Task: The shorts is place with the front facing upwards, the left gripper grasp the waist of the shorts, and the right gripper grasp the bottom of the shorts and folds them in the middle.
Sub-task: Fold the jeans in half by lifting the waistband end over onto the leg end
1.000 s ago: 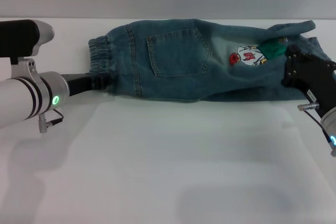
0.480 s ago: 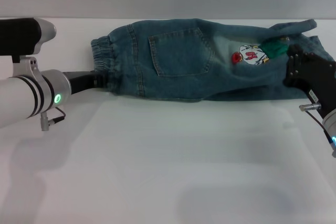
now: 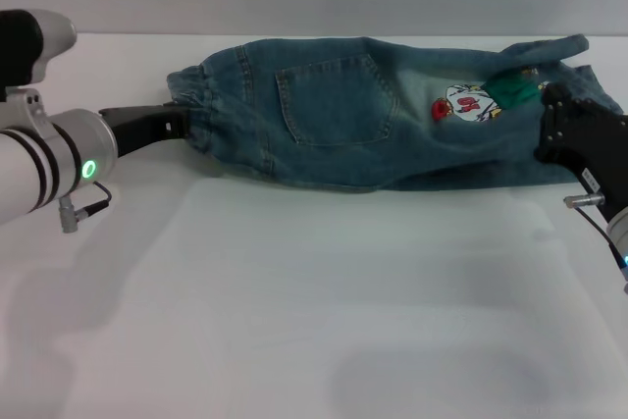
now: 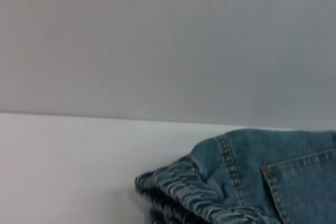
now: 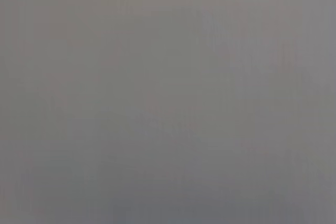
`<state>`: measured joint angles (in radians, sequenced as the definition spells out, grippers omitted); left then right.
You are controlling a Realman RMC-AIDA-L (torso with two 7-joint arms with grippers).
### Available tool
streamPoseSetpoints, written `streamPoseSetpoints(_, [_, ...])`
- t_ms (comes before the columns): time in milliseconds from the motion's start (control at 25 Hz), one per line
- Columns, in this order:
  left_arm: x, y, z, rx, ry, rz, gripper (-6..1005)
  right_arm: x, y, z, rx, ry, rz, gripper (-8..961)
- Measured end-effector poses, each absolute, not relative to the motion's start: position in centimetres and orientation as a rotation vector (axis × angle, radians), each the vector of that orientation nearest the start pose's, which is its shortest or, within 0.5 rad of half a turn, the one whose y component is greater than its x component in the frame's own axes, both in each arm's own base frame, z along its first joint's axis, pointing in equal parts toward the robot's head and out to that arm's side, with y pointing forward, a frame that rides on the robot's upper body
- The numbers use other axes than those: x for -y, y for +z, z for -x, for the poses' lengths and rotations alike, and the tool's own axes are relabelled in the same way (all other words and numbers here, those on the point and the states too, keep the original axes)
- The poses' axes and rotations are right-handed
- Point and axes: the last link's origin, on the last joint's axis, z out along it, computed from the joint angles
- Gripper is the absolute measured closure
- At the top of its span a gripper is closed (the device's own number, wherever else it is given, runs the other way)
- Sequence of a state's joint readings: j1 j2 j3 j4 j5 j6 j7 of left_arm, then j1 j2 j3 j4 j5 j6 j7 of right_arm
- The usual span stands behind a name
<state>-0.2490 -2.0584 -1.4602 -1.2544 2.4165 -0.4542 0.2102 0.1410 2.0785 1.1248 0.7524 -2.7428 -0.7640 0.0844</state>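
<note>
The blue denim shorts (image 3: 334, 115) lie stretched across the far part of the white table, with a pocket and the cartoon patch (image 3: 466, 105) facing up. The gathered waist (image 3: 191, 85) is at the left end, bunched and raised a little; the left wrist view shows it close up as a ruffled waist (image 4: 184, 192). My left gripper (image 3: 180, 127), on the green-lit arm, is closing on the waist's near corner. At the right end my right gripper (image 3: 549, 130) is shut above the bottom (image 3: 589, 80) and hides much of the hem. The right wrist view is plain grey.
The white table (image 3: 314, 291) spreads out in front of the shorts. Its far edge runs just behind the shorts against a grey wall. A loose flap of denim (image 3: 545, 48) sticks up at the far right.
My left gripper has moved up at the waist, which now bunches higher. The right gripper has shifted slightly to the right.
</note>
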Motion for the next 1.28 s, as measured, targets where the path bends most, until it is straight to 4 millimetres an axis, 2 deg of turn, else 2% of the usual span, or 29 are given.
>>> streamPoseSetpoints(120, [-36.9, -1.4, 23.8, 1.136, -0.367, 1.935, 941, -31.5, -4.1, -28.5, -0.632, 0.717, 1.713, 954])
streamPoseSetpoints(240, [-36.8, -1.2, 23.5, 1.134, -0.373, 1.938, 943, -31.7, -4.3, -28.3, -0.628, 0.715, 1.726, 954])
streamPoseSetpoints(400, [-35.8, 0.5, 21.4, 1.095, -0.432, 1.953, 942, -31.9, -4.9, -28.0, -0.638, 0.725, 1.747, 953])
streamPoseSetpoints(520, [-35.4, 1.1, 20.7, 1.088, -0.450, 1.960, 943, -32.3, -5.5, -27.8, -0.650, 0.724, 1.771, 953])
streamPoseSetpoints(680, [-34.3, 2.1, 18.6, 1.043, -0.496, 1.986, 947, -33.0, -6.2, -27.6, -0.668, 0.724, 1.799, 954])
streamPoseSetpoints(760, [-34.1, 2.3, 18.4, 1.035, -0.503, 1.988, 947, -33.3, -6.4, -27.5, -0.671, 0.719, 1.811, 954])
streamPoseSetpoints(840, [-33.2, 3.2, 16.8, 0.990, -0.550, 1.997, 947, -33.8, -7.0, -27.5, -0.688, 0.711, 1.843, 954])
streamPoseSetpoints(1000, [-32.8, 3.9, 15.6, 0.954, -0.584, 1.999, 947, -34.3, -7.8, -27.4, -0.719, 0.712, 1.889, 953])
streamPoseSetpoints(1280, [-32.2, 4.7, 13.6, 0.894, -0.634, 2.017, 948, -35.1, -9.9, -25.6, -0.716, 0.682, 2.020, 954])
